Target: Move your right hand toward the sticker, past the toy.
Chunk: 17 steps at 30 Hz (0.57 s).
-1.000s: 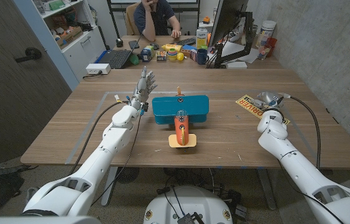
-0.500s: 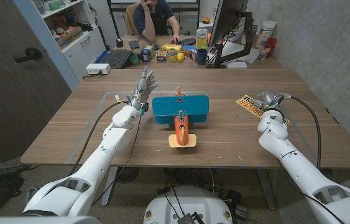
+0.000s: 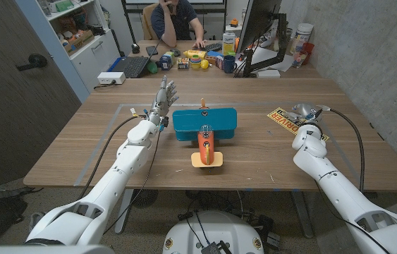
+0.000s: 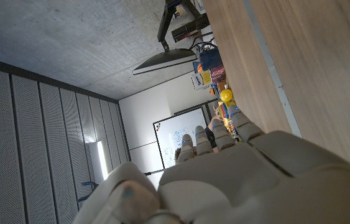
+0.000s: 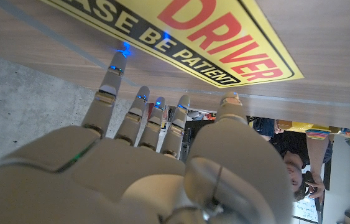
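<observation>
Holding my right hand (image 3: 304,113), fingers apart and empty, at the sticker (image 3: 281,117), well right of the toy (image 3: 206,144).

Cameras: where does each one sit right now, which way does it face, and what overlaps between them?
Head view: on the robot's head, looking down at the wooden table, blue toy and sticker; both arms, left robot hand, right robot hand.
Left wrist view: along the left robot hand, facing the room behind the table.
Right wrist view: along the right robot hand, facing the sticker.
Shared: head and right wrist views both show the sticker.
</observation>
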Tool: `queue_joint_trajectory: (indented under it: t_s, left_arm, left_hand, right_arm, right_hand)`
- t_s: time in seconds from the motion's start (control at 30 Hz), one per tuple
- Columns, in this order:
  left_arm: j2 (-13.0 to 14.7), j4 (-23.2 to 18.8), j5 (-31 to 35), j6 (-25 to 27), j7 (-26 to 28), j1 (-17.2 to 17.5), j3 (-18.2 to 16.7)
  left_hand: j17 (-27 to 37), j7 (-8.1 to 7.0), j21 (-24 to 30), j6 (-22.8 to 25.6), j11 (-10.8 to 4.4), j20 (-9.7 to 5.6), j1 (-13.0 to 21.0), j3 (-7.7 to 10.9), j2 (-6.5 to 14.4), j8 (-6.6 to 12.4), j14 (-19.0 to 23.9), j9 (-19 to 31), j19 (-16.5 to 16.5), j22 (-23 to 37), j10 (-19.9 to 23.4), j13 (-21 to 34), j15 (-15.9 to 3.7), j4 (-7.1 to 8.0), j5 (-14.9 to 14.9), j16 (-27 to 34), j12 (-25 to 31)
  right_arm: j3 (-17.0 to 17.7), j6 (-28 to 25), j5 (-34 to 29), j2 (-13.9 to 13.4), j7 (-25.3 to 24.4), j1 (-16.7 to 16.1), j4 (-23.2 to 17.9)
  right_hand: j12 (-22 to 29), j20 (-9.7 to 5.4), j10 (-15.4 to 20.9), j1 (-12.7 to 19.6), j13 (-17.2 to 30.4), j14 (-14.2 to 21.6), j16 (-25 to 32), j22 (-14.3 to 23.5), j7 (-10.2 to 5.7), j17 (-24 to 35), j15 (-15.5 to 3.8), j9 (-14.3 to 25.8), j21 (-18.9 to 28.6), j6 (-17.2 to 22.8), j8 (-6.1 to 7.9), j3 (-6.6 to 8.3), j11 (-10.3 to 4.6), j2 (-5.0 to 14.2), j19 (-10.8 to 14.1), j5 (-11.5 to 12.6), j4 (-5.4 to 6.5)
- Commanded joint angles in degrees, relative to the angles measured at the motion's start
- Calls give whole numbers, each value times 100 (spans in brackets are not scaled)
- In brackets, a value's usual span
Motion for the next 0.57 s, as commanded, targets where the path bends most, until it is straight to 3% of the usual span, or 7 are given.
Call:
queue_joint_trajectory:
  t_s: [0.03, 0.57]
  left_arm:
    - [-3, 75, -14, -20, -66, -48, 4]
    - [-23, 233, -3, -41, -141, -179, 17]
  left_hand:
    - [23, -38, -36, -23, 16, 27, 25, -33, 370, 32, 2, 29, 46, 13, 3, 18, -11, -5, 27, 6, 31]
    - [23, -37, -42, -23, 1, 28, 24, -46, 374, 34, 0, 29, 45, 14, 5, 18, -13, -3, 31, 5, 31]
  right_arm:
    - [-2, -58, -24, 11, 15, -3, -16]
    - [-9, 4, 9, 38, -23, 68, 55]
  right_hand:
    - [-12, -13, -23, 87, 34, 39, -15, 10, -62, -1, 3, 12, -37, -21, -42, 34, -8, 1, 29, -41, -2]
    - [-20, 16, -47, 107, 40, 17, -59, 13, -62, 2, -11, 16, -141, -5, -45, 42, -18, 32, -27, -62, 19]
